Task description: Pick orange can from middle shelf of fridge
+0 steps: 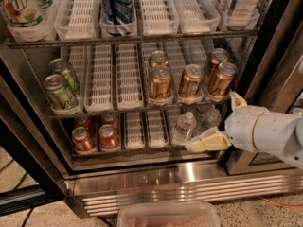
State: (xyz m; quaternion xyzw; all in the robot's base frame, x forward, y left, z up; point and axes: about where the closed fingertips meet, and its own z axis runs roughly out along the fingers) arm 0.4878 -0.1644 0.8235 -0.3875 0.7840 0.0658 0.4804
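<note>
While the fridge (165, 186) stands open, gripper (209, 120): low at the right, on a pale arm, in front of the bottom tier.
fingers (208, 141): spread wide apart with nothing held; one points up, the other points left.
orange cans (191, 81): five upright on the right half of the middle shelf (129, 79), untouched; the front right one is nearest the gripper's upper finger.
green cans (59, 91): two at the left end of the same shelf.
red cans (109, 136): bottom tier, left.
water bottles (183, 126): bottom tier, just beside the lower finger.
</note>
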